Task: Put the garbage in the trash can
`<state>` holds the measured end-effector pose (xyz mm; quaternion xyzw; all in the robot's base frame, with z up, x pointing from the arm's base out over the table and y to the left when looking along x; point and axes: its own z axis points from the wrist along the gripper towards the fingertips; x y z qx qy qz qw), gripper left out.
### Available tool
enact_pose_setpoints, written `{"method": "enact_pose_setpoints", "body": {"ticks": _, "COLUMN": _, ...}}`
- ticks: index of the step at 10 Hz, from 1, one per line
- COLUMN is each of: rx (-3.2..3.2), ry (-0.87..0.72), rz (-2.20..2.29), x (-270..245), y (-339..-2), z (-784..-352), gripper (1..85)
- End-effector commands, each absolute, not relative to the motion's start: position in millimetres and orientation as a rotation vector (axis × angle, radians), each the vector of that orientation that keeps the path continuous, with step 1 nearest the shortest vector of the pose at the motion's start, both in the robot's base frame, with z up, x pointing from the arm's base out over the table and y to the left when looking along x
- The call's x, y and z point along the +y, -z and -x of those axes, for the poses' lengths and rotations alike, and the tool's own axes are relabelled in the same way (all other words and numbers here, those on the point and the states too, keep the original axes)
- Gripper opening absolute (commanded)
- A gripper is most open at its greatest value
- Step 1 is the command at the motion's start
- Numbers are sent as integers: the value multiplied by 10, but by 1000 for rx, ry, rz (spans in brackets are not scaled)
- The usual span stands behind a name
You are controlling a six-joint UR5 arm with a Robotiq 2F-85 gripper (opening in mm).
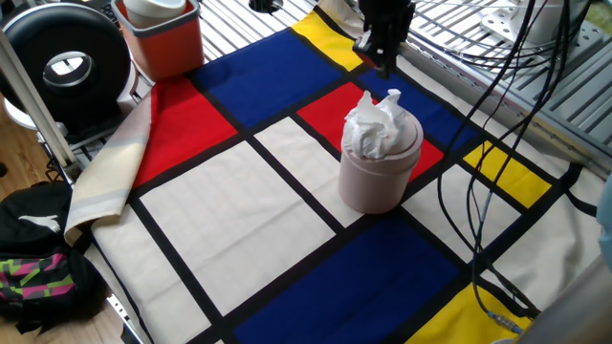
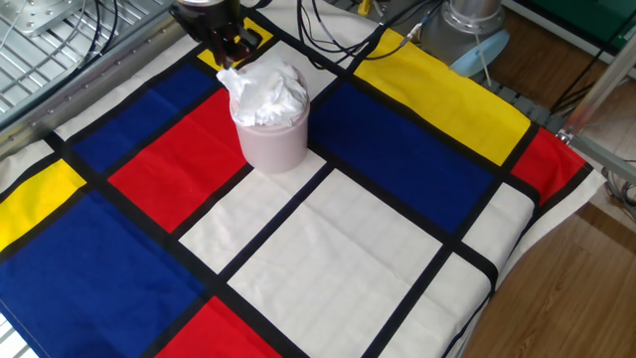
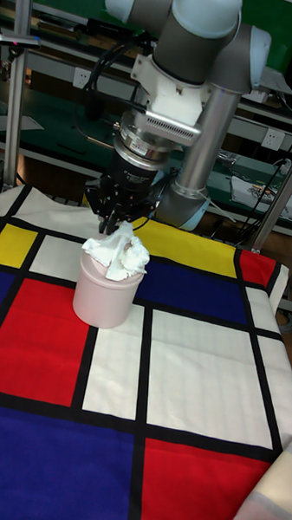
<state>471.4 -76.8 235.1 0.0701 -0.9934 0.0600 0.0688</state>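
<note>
The garbage (image 1: 376, 129), a crumpled white tissue wad, sits stuffed in the top of the pale pink trash can (image 1: 375, 182) and sticks up above its rim. The can stands upright on the checked cloth, where a red and a white panel meet. My gripper (image 1: 383, 55) hangs just above and behind the wad, apart from it, nearly shut with nothing between its fingers. The other fixed view shows the gripper (image 2: 227, 45) up-left of the garbage (image 2: 266, 89) and the can (image 2: 270, 144). In the tall fixed view the gripper (image 3: 121, 217) is right over the garbage (image 3: 118, 252) and the can (image 3: 104, 298).
A red-orange square bin (image 1: 163, 36) with a white insert stands at the far left corner, beside a black round device (image 1: 62, 62). Loose cables (image 1: 497, 143) trail over the cloth's right side. A dark bag (image 1: 38, 263) lies on the floor at the left.
</note>
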Motion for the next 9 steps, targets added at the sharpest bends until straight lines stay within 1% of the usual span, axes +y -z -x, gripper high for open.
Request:
{"method": "enact_pose_setpoints", "body": {"ticks": 1, "rx": -3071, "ry": -146, "rz": -123, "x": -617, "y": -2353, "z": -4917, "gripper": 10}}
{"method": "enact_pose_setpoints", "body": {"ticks": 5, "rx": -3141, "ry": -73, "rz": -76, "x": -222, "y": -2279, "z": -5138, "gripper": 10}}
{"method": "enact_pose_setpoints", "body": {"ticks": 9, "rx": -3178, "ry": -62, "rz": -22, "x": 62, "y": -2134, "z": -5234, "gripper": 10}}
